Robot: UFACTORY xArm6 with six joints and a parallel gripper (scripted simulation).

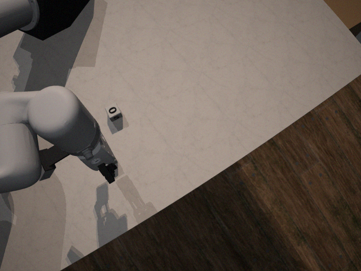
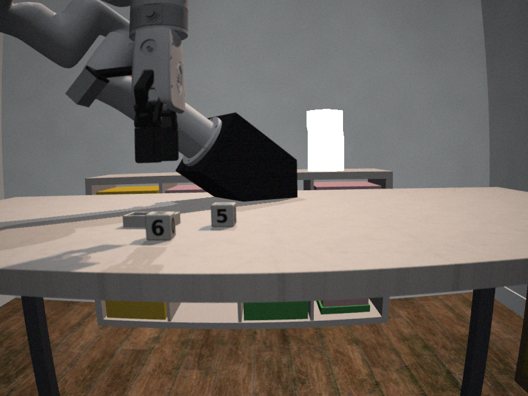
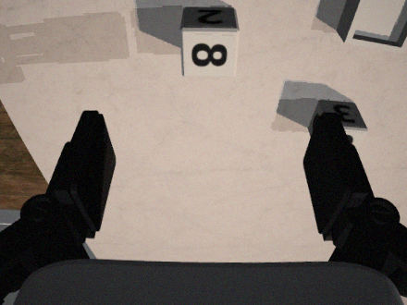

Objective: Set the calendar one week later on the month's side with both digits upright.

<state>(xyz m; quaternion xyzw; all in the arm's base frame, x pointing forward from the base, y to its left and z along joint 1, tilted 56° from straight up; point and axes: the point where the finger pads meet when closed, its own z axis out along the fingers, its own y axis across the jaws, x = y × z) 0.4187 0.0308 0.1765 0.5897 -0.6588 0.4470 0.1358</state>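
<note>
Air separates the open gripper (image 1: 110,175) (image 2: 156,145) (image 3: 209,135) from the cubes below. A gap of tabletop (image 1: 209,87) (image 2: 340,230) (image 3: 208,185) parts the 8-topped cube (image 2: 157,227) (image 3: 209,53) from the 0-topped cube (image 1: 113,110) (image 2: 222,215) (image 3: 341,115). The walled tray (image 2: 133,220) (image 3: 348,20) stands near both, blocking low sideways passage there.
</note>
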